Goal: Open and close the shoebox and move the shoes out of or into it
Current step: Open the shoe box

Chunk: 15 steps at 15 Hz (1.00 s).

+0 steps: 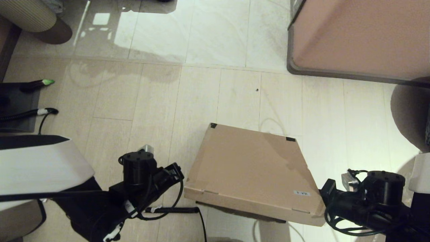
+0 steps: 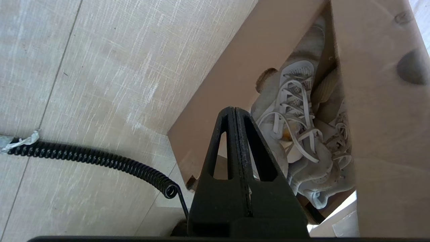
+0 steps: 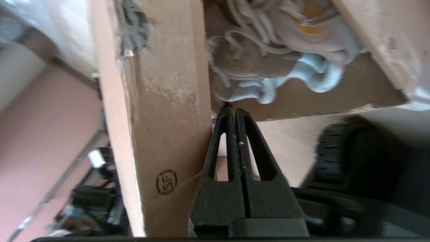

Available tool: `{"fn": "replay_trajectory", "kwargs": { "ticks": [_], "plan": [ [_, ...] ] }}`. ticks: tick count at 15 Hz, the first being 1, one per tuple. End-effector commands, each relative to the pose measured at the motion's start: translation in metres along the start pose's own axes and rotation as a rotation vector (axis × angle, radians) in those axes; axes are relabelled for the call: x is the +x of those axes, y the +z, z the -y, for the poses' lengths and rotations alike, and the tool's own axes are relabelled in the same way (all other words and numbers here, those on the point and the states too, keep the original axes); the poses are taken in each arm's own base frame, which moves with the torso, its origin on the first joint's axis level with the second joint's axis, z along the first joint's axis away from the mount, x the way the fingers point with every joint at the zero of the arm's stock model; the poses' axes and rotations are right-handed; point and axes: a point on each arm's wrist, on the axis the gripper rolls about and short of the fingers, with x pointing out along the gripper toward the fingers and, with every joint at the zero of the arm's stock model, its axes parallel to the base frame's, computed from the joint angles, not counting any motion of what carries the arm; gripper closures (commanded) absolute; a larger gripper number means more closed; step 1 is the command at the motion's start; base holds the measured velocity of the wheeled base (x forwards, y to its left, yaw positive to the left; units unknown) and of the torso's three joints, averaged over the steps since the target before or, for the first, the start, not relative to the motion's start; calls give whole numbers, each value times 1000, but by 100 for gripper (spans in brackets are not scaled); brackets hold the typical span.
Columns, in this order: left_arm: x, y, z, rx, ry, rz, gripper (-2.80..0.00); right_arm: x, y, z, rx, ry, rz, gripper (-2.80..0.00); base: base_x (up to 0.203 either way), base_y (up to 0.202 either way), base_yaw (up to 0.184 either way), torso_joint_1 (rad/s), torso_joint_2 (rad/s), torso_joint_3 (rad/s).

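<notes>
The brown shoebox (image 1: 248, 171) lies on the floor between my arms, black tape on its two far lid corners and a white label near the front right. Its lid (image 2: 379, 117) stands well raised along the near edge. Through that gap the white lace-up shoes (image 2: 295, 114) show inside, and the right wrist view also catches the shoes (image 3: 268, 64) beside a stamped cardboard panel (image 3: 164, 117). My left gripper (image 1: 177, 170) is shut and empty at the box's near left corner, its tips (image 2: 234, 109) before the opening. My right gripper (image 1: 325, 192), also shut and empty, sits at the near right corner (image 3: 232, 110).
A large pinkish-tan block with a grey rim (image 1: 356, 37) stands at the far right. A coiled black cable (image 1: 174, 210) lies on the floor by the left arm. A dark base with cables (image 1: 16, 107) is at the far left.
</notes>
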Motion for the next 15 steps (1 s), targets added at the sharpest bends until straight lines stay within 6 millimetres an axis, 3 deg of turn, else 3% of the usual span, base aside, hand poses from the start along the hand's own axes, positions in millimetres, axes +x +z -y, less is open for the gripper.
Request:
{"fn": "replay_trajectory", "kwargs": {
  "ticks": [1,8,15],
  "plan": [
    [-2,2,1,-5,-6,11,0,-9,6,-18,13,76,34,0,0,0,0,0,0,0],
    [-2,2,2,-5,-6,12,0,-20,28,-60,128,268,75,0,0,0,0,0,0,0],
    [-13,1,0,-3,3,6,0,-3,76,-99,78,446,154,0,0,0,0,0,0,0]
  ]
}}
